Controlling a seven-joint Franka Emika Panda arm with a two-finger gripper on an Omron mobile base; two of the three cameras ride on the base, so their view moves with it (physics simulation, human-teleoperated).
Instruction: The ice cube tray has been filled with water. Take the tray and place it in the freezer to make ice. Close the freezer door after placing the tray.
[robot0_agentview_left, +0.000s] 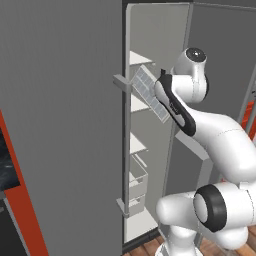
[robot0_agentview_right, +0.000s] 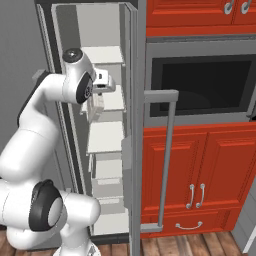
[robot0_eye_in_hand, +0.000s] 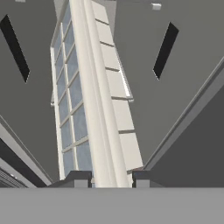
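Note:
The ice cube tray (robot0_agentview_left: 147, 90) is a white grid tray, tilted steeply in the mouth of the freezer (robot0_agentview_left: 150, 42) at the height of the upper white shelves. My gripper (robot0_eye_in_hand: 111, 177) is shut on the tray's long rim (robot0_eye_in_hand: 101, 127), with one dark fingertip on each side. Water (robot0_eye_in_hand: 72, 109) gives the cells left of the rim a bluish sheen. From the right, the tray (robot0_agentview_right: 95, 106) hangs edge-on below my hand. The freezer door (robot0_agentview_left: 60, 125) stands wide open to the right, and its bar handle (robot0_agentview_right: 168, 150) faces the room.
White shelves (robot0_agentview_right: 106, 136) and clear drawers (robot0_agentview_left: 137, 182) fill the lower freezer. A black-fronted microwave (robot0_agentview_right: 200, 82) and red cabinets (robot0_agentview_right: 200, 165) stand right of the open door. The plain grey fridge door (robot0_agentview_left: 220, 55) is behind my arm.

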